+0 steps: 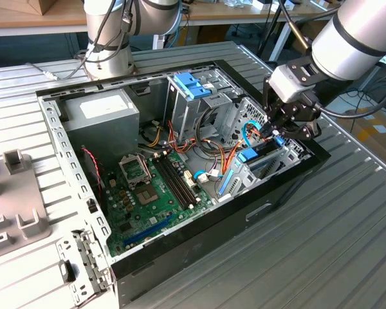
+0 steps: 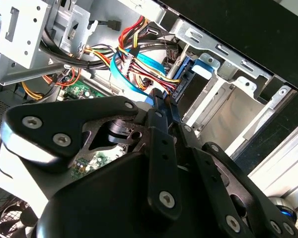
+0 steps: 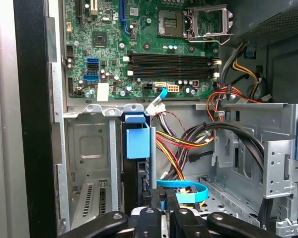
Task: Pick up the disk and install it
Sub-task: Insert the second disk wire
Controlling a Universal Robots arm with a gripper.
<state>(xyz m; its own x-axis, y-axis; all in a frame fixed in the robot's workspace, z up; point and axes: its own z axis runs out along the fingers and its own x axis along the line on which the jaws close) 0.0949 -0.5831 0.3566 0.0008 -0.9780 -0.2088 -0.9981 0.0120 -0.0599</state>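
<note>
The disk [image 3: 137,148] stands on edge in a narrow bay of the open computer case [image 1: 180,248], just below the green motherboard [image 3: 139,44] in the first wrist view, centre of frame. What shows of it is a dark slim body with a blue plastic rail and tab on its upper end; its label is turned away and cannot be seen. In the exterior view the same blue tab [image 1: 248,155] sits right of centre, at the edge of the case nearest the arm. In the second wrist view the blue rail [image 2: 186,74] shows upper centre, beside silver bay walls.

The gripper [image 1: 278,131] hangs at the right of the exterior view, low over that bay, close to a bundle of red, yellow and orange wires [image 1: 228,154]. In the first wrist view its black fingers [image 3: 150,220] rise from the bottom edge, drawn close together beside the lower end of the dark disk body, with a light-blue flat cable [image 3: 184,191] looping just beside them. The fingers do not clamp the disk.

The grey power supply [image 1: 106,119] sits at the case's upper left in the exterior view.
</note>
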